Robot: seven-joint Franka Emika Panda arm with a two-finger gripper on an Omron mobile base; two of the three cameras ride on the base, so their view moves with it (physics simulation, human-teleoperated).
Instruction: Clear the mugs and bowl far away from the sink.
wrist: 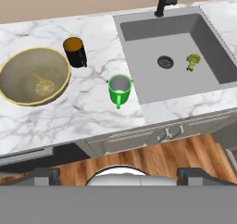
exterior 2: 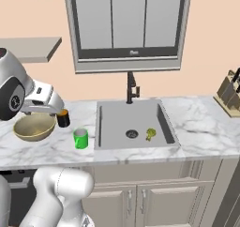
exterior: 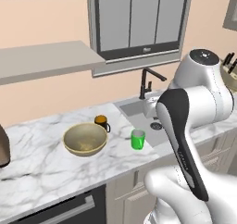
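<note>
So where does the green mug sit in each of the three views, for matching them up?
Left base view: green mug right of centre, on the counter between the bowl and the sink.
Right base view: left of centre, just off the sink's left edge.
Hand view: centre, handle toward the counter's front edge.
Shared landmark: the black faucet behind the sink.

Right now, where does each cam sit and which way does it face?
Left base: behind-left of arm, looking forward-down at bowl; arm lower right.
Right base: behind-right, facing sink; arm lower left.
Hand: high, looking down at counter; open gripper at bottom.
All share green mug, black mug.
</note>
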